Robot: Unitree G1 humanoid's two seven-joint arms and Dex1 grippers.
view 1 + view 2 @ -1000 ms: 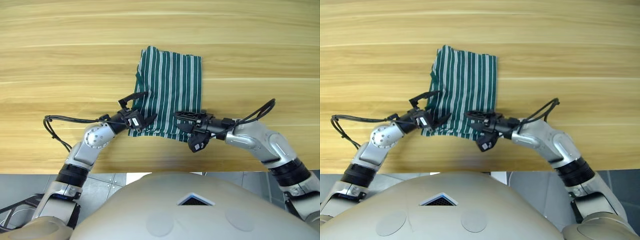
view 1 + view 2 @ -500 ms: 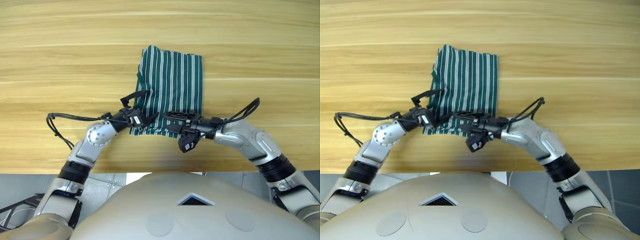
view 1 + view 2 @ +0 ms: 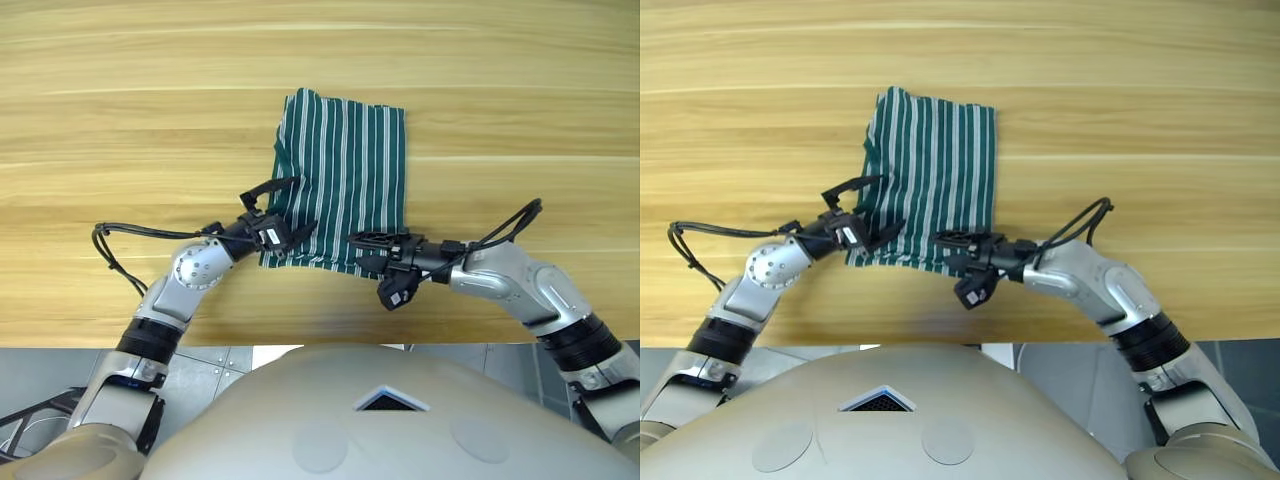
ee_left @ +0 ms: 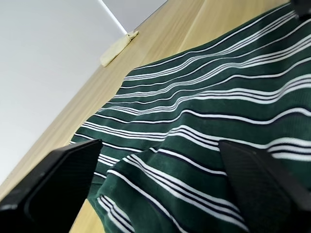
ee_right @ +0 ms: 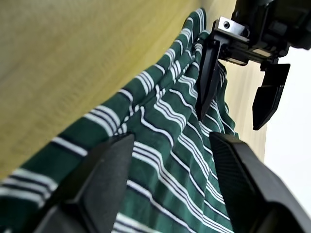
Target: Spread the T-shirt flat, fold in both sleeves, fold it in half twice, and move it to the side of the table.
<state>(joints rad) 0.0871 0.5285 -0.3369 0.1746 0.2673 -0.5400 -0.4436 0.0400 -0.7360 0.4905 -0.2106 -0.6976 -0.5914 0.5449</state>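
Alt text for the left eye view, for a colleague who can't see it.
A folded green striped T-shirt lies on a wooden table. Both tools are open at its near edge, the left tool at the left corner, the right tool at the right corner.

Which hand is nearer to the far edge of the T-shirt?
Left. The left hand sits at the left edge of the T-shirt, partway along it; the right hand sits at its near edge.

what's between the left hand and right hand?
The near hem of the striped T-shirt fills the gap between the left hand and the right hand. Both eye views show it. In the right wrist view, cloth runs up to the left hand.
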